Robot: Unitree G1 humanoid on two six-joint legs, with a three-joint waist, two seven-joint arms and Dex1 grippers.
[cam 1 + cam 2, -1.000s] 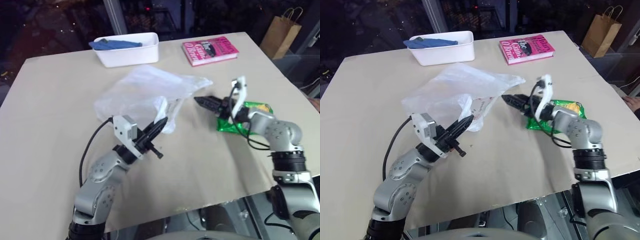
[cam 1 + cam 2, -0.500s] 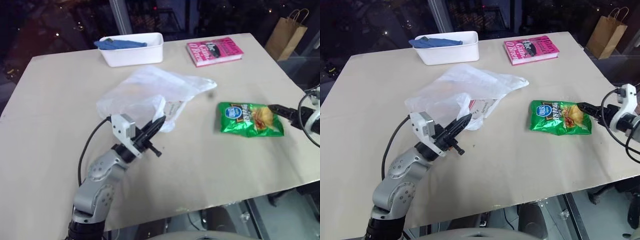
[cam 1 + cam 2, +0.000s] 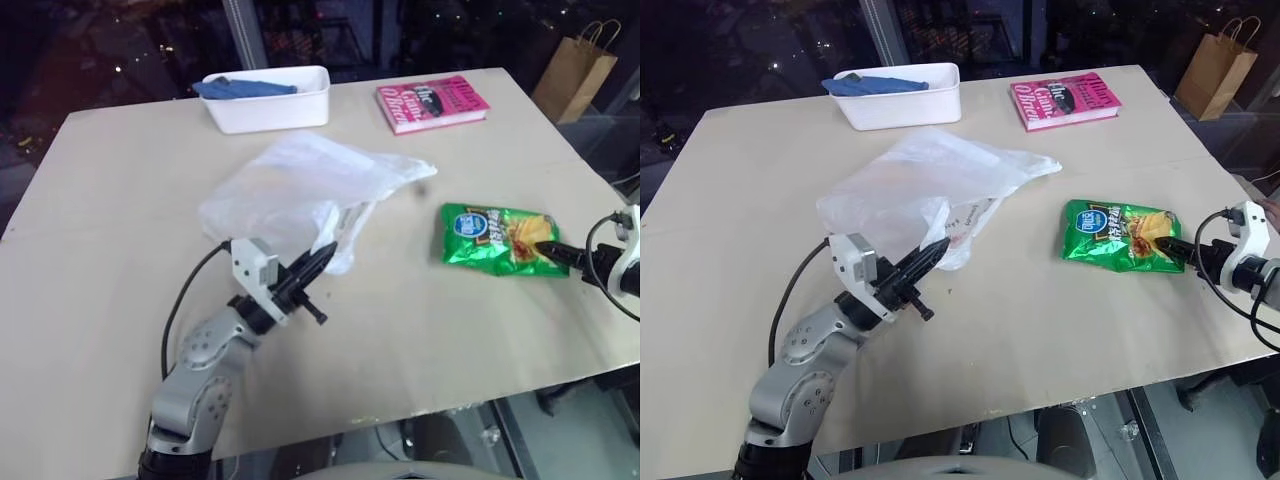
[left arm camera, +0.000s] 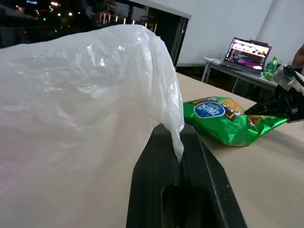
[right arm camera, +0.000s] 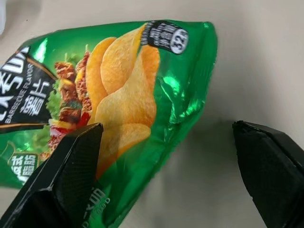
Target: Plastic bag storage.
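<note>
- The left gripper [image 3: 318,262] has its two black fingers pressed together on a thin fold at the near edge of the large translucent white crinkly plastic bag [image 3: 305,185]; in the left wrist view the film [image 4: 85,109] runs down into the seam between the fingers.
- From that pinched edge the bag spreads away across the middle of the pale beige tabletop [image 3: 120,220], lying loosely crumpled, with a patch of red print [image 3: 962,214] showing through near the gripper.
- The right gripper [image 3: 1171,249] is spread wide, its fingers [image 5: 61,171] set far apart in the right wrist view.
- It sits low at the right-hand end of the green foil chip packet [image 3: 497,238], one fingertip over the packet's edge and the other over bare table; whether it touches the packet I cannot tell.
- The chip packet lies flat on the table, to the right of the bag and apart from it.
- Farther back, a white rectangular plastic tub [image 3: 268,100] stands near the far edge of the table with a blue cloth [image 3: 243,87] lying in it.
- A pink paperback book [image 3: 432,101] lies flat to the right of the tub.
- Beyond the far right corner of the table stands a brown paper bag with loop handles [image 3: 569,66].
</note>
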